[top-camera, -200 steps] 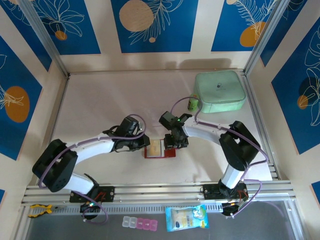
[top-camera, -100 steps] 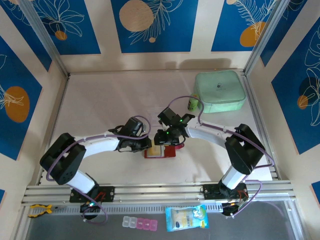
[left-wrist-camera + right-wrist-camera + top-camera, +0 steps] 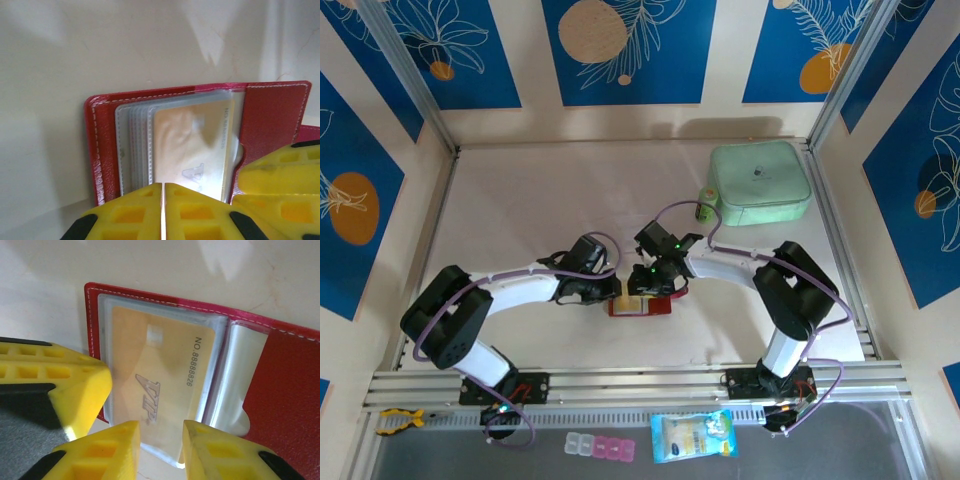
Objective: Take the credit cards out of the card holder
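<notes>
holder (image 3: 660, 306) lies open on the counter (image 3: 520, 220), gold card (image 3: 160, 385) in its front sleeve. my left end effector (image 3: 163, 210) is pressed together on the holder's left edge. the right end effector (image 3: 161, 440) stands apart, astride the card's end. risk: it pinches sleeve with card, so the whole holder lifts or slides.

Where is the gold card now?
The gold card lies in a clear sleeve of the open card holder, near the table's centre in the top view, between the left gripper and the right gripper.
</notes>
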You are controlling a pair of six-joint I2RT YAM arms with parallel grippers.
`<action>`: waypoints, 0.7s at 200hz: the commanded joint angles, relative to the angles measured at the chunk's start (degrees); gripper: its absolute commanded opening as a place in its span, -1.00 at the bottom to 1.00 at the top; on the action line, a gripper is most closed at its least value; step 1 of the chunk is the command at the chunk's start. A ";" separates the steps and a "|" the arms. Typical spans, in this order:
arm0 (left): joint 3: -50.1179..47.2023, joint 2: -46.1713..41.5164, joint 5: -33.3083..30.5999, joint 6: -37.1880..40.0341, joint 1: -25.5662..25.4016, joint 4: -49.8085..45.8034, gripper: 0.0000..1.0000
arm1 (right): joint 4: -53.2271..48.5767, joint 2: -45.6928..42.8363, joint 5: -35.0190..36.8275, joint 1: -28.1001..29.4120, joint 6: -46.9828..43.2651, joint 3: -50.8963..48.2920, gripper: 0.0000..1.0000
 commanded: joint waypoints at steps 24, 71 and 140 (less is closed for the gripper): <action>-0.52 0.61 -1.26 0.98 -0.41 -2.24 -0.78 | 1.35 1.67 -1.93 -0.36 1.21 -1.54 -0.48; -0.53 0.71 -1.33 1.15 -0.45 -2.61 -0.78 | 2.01 2.21 -2.11 -0.55 1.30 -1.94 -0.57; 1.16 -1.55 -0.79 0.71 -0.41 -3.76 -0.74 | 0.31 -0.26 -0.49 -0.60 1.56 -1.98 -0.48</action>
